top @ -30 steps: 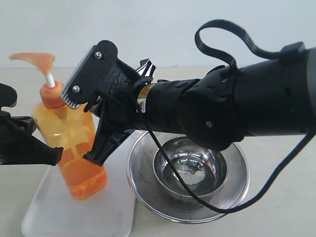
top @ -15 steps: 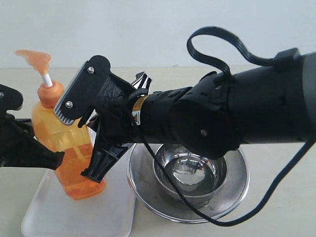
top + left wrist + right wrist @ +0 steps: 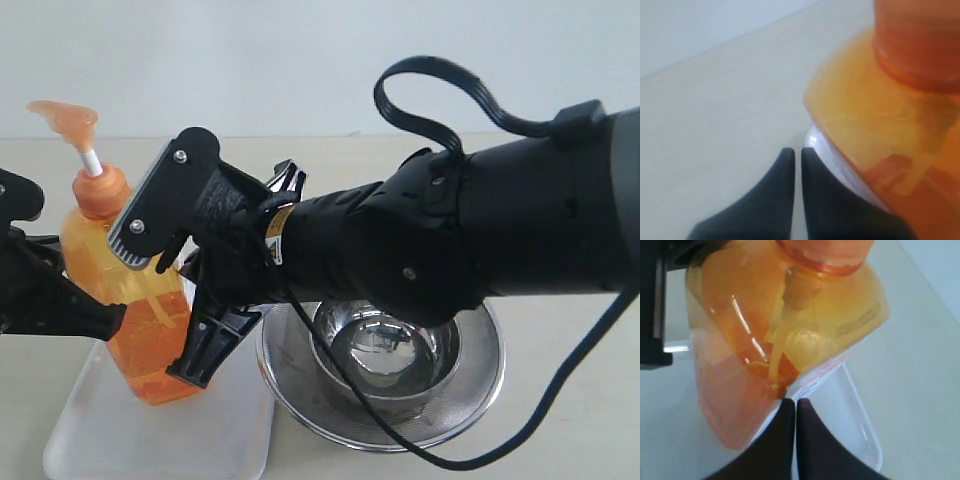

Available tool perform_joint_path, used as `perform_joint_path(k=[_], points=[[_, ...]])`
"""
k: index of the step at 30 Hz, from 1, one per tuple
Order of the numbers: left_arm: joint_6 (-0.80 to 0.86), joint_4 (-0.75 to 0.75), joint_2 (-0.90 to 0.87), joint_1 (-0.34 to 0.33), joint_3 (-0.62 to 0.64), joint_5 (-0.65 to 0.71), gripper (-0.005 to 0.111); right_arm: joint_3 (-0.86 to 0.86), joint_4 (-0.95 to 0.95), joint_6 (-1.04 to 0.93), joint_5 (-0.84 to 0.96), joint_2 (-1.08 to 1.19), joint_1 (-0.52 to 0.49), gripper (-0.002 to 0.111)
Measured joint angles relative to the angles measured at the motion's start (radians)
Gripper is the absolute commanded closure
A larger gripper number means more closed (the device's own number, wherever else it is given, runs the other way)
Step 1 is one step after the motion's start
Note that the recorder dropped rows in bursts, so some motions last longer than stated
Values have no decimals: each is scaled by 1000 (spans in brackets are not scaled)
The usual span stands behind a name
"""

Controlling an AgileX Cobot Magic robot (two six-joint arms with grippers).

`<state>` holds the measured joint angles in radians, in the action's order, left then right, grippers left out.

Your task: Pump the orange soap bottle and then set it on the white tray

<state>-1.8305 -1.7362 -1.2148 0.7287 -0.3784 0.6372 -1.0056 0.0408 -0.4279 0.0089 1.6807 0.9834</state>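
Right arm (image 3: pixel 430 250) sits across the front of the orange soap bottle (image 3: pixel 88 255) and its label is covered, no lettering readable. Behind the bottle, the white tray (image 3: pixel 150 440) loses its far rim. Left gripper (image 3: pixel 95 318), at the bottle's other flank, is cut off by the frame edge. In the left wrist view the bottle is blurred and cropped above the collar. Is the left or right gripper (image 3: pixel 160 310) clamping it? Can't tell.

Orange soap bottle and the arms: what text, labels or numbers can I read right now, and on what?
Nothing can be quoted.
orange soap bottle: one line of small dark print on its shoulder, too blurred to read; its white label shows only an edge.
right arm: small yellow-and-white sticker, too small to read.
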Motion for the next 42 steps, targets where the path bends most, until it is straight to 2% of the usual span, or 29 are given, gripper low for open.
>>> perform_joint_path(k=[23,42], points=[[4,0,0,0,0,47,102,0,0,-12,15,0,56,108],[4,0,15,0,0,61,102,0,0,-12,17,-5,62,108]])
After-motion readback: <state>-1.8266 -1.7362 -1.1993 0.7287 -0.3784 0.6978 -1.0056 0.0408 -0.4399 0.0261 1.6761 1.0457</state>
